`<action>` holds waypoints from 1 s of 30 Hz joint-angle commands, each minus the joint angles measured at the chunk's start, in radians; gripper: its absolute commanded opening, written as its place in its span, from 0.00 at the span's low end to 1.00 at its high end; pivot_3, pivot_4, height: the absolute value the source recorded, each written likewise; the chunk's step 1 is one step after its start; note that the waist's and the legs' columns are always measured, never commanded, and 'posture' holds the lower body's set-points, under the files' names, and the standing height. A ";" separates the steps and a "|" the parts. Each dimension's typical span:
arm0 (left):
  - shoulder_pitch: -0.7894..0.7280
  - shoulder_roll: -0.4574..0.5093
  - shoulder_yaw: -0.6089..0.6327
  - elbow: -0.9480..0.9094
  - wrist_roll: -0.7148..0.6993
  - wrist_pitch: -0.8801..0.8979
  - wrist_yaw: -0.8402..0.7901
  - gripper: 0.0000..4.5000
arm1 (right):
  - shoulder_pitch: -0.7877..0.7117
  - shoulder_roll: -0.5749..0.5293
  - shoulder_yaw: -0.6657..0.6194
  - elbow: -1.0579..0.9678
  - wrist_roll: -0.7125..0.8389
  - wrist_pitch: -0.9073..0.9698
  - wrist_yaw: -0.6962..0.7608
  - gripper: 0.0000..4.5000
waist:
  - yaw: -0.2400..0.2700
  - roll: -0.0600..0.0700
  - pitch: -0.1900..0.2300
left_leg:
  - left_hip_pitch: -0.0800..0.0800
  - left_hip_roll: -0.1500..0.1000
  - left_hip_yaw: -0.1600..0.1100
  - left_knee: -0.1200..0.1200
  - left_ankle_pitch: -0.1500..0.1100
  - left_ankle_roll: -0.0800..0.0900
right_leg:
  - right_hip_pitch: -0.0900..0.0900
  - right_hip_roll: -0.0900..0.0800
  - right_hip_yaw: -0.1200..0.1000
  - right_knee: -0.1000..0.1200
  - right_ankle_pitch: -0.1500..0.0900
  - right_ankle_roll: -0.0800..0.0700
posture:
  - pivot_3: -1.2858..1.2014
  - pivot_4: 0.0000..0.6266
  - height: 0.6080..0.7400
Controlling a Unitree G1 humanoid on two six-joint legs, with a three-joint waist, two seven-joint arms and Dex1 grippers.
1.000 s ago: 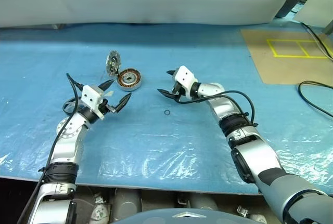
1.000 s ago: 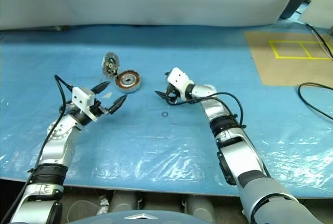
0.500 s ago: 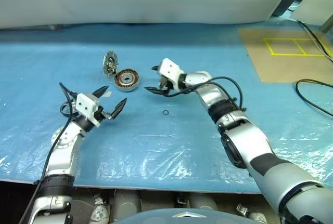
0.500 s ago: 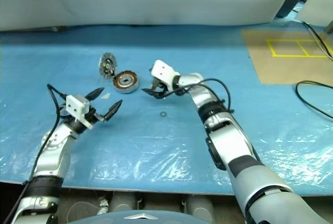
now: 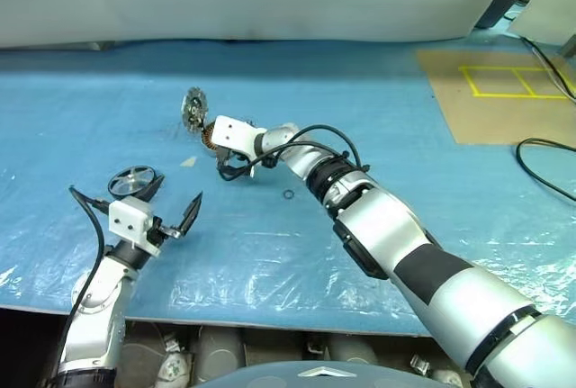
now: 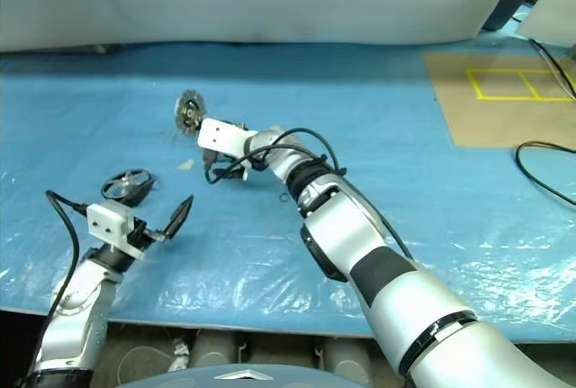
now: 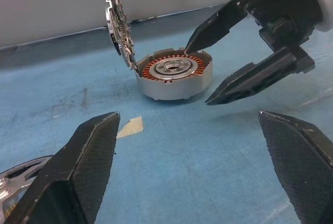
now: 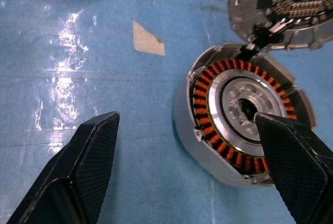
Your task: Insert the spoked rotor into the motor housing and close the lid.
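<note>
Copper windings ring the dark centre of the small round metal motor housing [image 7: 174, 73], which sits on the blue plastic sheet [image 5: 360, 100] a little left of the middle of the head view, mostly hidden there behind the right wrist. Its round silver lid [image 5: 193, 109] stands up on edge, hinged open at the housing's far left side, inner face with small parts showing in the right wrist view. Spoked rotor [image 5: 133, 180], a shallow wheel with dark rim and pale grey spokes, lies flat on the sheet at left of the frame, well apart from the housing and just beyond the left gripper [image 5: 177, 212]. That gripper's two black fingers are spread wide and hold nothing. The right gripper [image 7: 208, 73] reaches in from the right, its fingers also spread, hanging just over and beside the housing's near edge without gripping it. A small pale scrap of tape [image 5: 188, 161] lies between rotor and housing. A tiny dark ring [image 5: 287, 194] rests on the sheet right of the housing.
</note>
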 commanded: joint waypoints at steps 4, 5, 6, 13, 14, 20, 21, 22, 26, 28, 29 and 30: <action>0.002 0.015 0.014 -0.069 0.001 0.021 0.020 1.00 | -0.008 0.039 0.029 0.003 -0.048 0.093 0.077 0.97 | 0.000 0.001 0.001 | 0.001 0.000 0.000 0.000 0.001 -0.001 | 0.001 0.000 0.000 0.000 0.000 0.000 | 0.52 0.24 1.00; -0.003 0.018 0.014 -0.068 0.001 0.026 0.021 1.00 | -0.009 0.042 0.020 0.001 -0.039 0.105 0.103 0.97 | 0.000 0.002 0.001 | 0.002 0.000 0.000 0.000 0.001 -0.001 | 0.002 0.000 0.000 0.000 0.000 0.000 | 0.52 0.24 1.00; -0.011 0.021 0.015 -0.065 0.000 0.029 0.020 1.00 | -0.018 0.048 -0.005 -0.005 -0.010 0.127 0.149 0.97 | 0.000 0.002 0.001 | 0.004 0.000 0.000 0.000 0.001 -0.001 | 0.003 0.000 0.001 0.000 0.000 0.000 | 0.52 0.24 1.00; -0.059 0.030 0.001 -0.029 0.003 0.043 0.008 1.00 | -0.099 0.071 -0.189 -0.061 0.190 0.278 0.444 0.97 | 0.000 0.003 0.001 | 0.004 0.000 0.000 0.000 0.001 -0.001 | 0.003 0.000 0.002 0.000 0.000 0.000 | 0.52 0.24 1.00; -0.065 0.029 -0.003 -0.026 0.004 0.044 0.007 1.00 | -0.108 0.073 -0.214 -0.070 0.216 0.291 0.464 0.97 | -0.001 0.003 0.001 | 0.004 0.000 0.000 0.000 0.001 -0.001 | 0.002 0.000 0.002 0.001 0.000 0.000 | 0.52 0.24 1.00; -0.078 0.029 -0.006 -0.018 0.006 0.044 0.001 1.00 | -0.093 0.051 -0.178 -0.100 0.151 0.090 0.300 0.97 | -0.001 0.003 0.001 | 0.003 0.000 -0.001 0.000 0.001 -0.001 | 0.001 0.000 0.001 0.001 0.000 0.000 | 0.52 0.24 1.00; -0.078 0.030 -0.005 -0.016 0.006 0.045 0.000 1.00 | -0.089 0.045 -0.155 -0.097 0.125 0.047 0.267 0.97 | 0.000 0.003 0.001 | 0.003 0.000 0.000 0.000 0.001 -0.001 | 0.001 0.000 0.002 0.001 0.000 0.000 | 0.52 0.24 1.00; -0.077 0.031 -0.004 -0.015 0.006 0.045 -0.001 1.00 | -0.087 0.040 -0.141 -0.093 0.110 0.028 0.245 0.97 | 0.000 0.003 0.001 | 0.002 0.000 0.000 0.000 0.001 -0.001 | 0.001 0.000 0.002 0.001 0.000 0.000 | 0.52 0.24 1.00; -0.072 0.033 -0.002 -0.017 0.005 0.045 0.000 1.00 | -0.080 0.033 -0.113 -0.074 0.081 0.016 0.214 0.97 | -0.001 0.003 0.001 | 0.003 0.000 0.000 0.000 0.001 -0.001 | 0.001 0.000 0.001 0.001 0.000 0.000 | 0.52 0.24 1.00; -0.070 0.032 -0.002 -0.018 0.005 0.046 0.000 1.00 | -0.069 0.030 -0.085 -0.062 0.048 0.016 0.178 0.97 | -0.001 0.003 0.001 | 0.002 0.000 0.000 0.000 0.001 -0.001 | 0.001 0.000 0.001 0.001 0.000 0.000 | 0.52 0.24 1.00; -0.070 0.032 -0.002 -0.019 0.006 0.046 0.001 1.00 | -0.062 0.028 -0.071 -0.056 0.033 0.019 0.168 0.97 | -0.001 0.003 0.001 | 0.002 0.000 0.000 0.000 0.001 -0.001 | 0.001 0.000 0.001 0.001 0.000 0.000 | 0.52 0.24 1.00; -0.069 0.033 -0.001 -0.020 0.006 0.046 0.002 1.00 | -0.057 0.027 -0.062 -0.051 0.024 0.022 0.163 0.97 | -0.001 0.003 0.001 | 0.002 0.000 0.000 0.000 0.001 -0.001 | 0.001 0.000 0.001 0.001 0.000 0.000 | 0.52 0.24 1.00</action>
